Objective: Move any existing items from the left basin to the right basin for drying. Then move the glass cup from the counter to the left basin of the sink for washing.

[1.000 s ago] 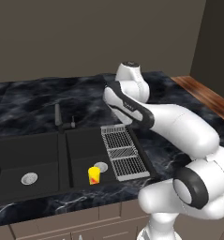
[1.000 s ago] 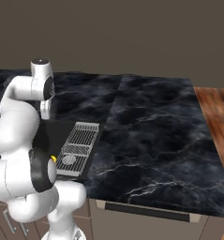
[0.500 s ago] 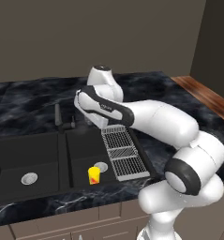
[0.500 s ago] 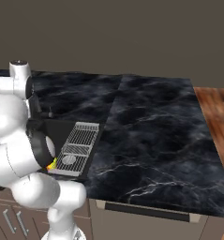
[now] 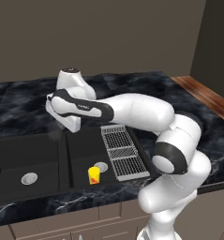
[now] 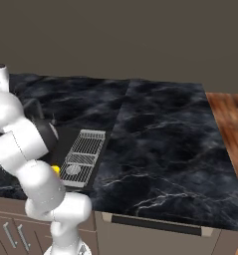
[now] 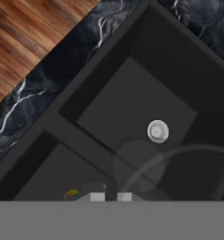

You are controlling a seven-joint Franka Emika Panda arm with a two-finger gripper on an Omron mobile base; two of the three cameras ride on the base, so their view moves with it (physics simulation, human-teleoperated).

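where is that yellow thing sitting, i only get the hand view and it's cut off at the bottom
observer: the yellow item sits on the floor of the right basin, just beside its drain.
operator: anything else in that basin
observer: a grey wire rack covers its right part, apart from the yellow item.
operator: where's my arm from outside
observer: the arm stretches leftward above the right basin, with the hand near the divider at the back of the sink.
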